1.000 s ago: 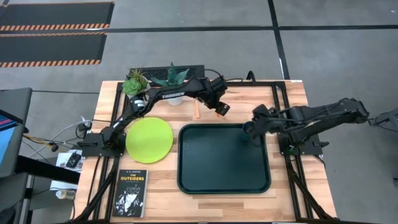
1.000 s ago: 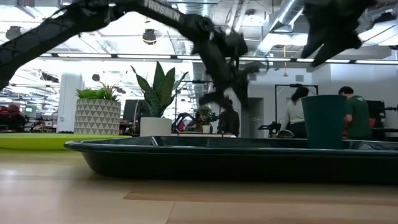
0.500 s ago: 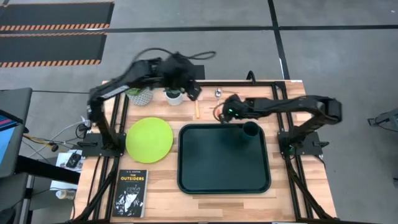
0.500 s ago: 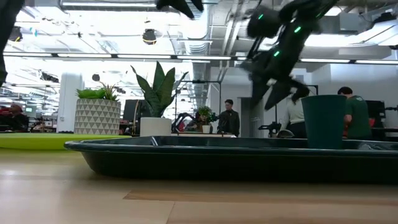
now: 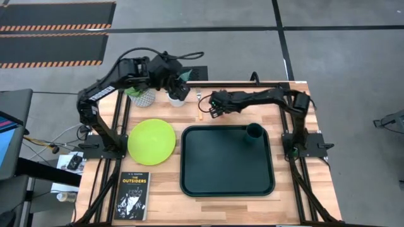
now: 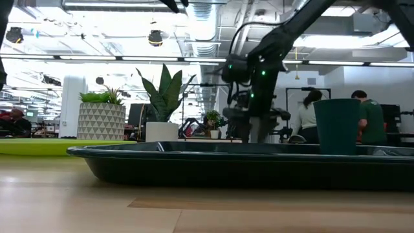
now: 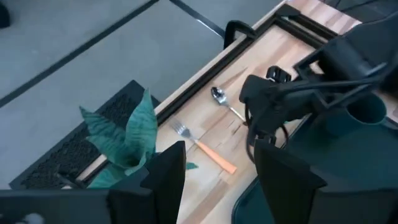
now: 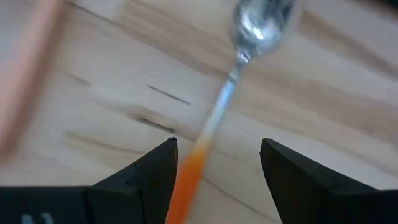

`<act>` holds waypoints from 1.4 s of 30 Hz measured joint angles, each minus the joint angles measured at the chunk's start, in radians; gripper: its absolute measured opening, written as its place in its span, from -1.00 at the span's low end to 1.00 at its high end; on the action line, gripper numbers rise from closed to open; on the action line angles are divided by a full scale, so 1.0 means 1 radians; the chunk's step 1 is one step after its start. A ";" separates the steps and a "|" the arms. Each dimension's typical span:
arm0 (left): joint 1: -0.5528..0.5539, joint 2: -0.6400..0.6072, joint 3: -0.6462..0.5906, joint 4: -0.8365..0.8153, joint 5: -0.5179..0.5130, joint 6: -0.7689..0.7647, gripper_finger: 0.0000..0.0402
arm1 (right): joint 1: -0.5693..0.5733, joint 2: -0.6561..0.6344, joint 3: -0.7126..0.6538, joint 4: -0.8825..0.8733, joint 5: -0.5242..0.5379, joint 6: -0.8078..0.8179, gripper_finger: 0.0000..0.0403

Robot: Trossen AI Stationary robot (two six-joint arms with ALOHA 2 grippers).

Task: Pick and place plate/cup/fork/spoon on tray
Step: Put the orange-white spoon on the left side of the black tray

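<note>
Wooden table (image 5: 290, 195), book (image 5: 134, 196) (black), potted plants (image 5: 142, 94) left of fork (image 7: 204, 147)

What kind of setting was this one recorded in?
Probably an open-plan lab or workshop: exposed ceiling ducts, people at workstations behind the wooden table, and hazard-striped floor mats beside it.

The spoon (image 8: 214, 118) (silver bowl, red-orange handle) lies flat on the wood between the right gripper (image 8: 217, 168) fingers (image 8: 146, 177), handle end nearest them. The yellow-orange-handled fork (image 7: 202, 147) lies just beside, outside them.
</note>
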 joint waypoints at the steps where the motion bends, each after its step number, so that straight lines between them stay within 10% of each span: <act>1: 0.000 -0.001 0.000 -0.008 0.000 0.000 -0.11 | -0.006 0.013 0.004 -0.011 -0.006 0.016 0.26; 10: 0.000 0.002 0.000 -0.015 -0.009 0.036 -0.11 | -0.037 0.072 0.014 0.003 -0.111 0.042 0.16; 22: 0.000 0.002 0.000 -0.013 -0.010 0.075 -0.11 | -0.028 0.088 0.013 -0.010 -0.152 0.021 -0.95; 42: 0.000 0.002 0.000 0.017 -0.001 0.114 -0.11 | -0.011 -0.072 0.004 -0.184 -0.179 -0.012 -0.94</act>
